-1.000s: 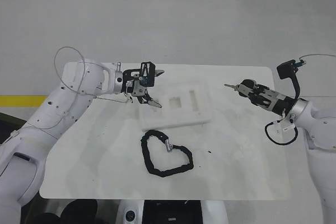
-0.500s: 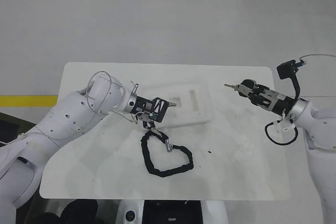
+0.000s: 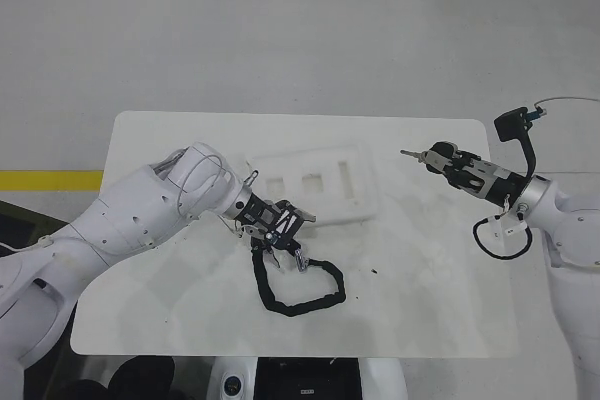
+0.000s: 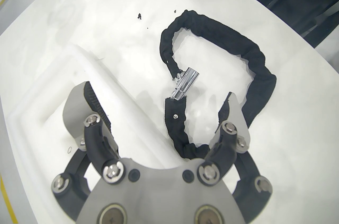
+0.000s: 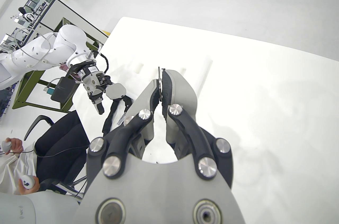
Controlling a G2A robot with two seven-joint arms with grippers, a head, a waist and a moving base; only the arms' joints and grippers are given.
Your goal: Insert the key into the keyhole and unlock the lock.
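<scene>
At the left of the table [image 3: 430, 290] the left gripper [image 4: 159, 100] is seen well above the far end of a black fabric-covered chain [image 3: 325, 268], with its jaws spread wide and nothing held between them; one fingertip [image 4: 88, 95] is placed over the edge of a white foam tray [image 3: 330, 185] and the other above the chain's sleeve. The chain is not touched. The chain is laid flat in a closed loop near the middle of the table, in front of the tray, and its two ends are joined by a small silver lock [image 4: 186, 82] lying on its side inside the spread of the fingers. Well apart, above the right side of the table, the right gripper [image 5: 161, 77] is held clamped on the key [image 3: 410, 154], whose thin metal tip is pointed toward the tray
</scene>
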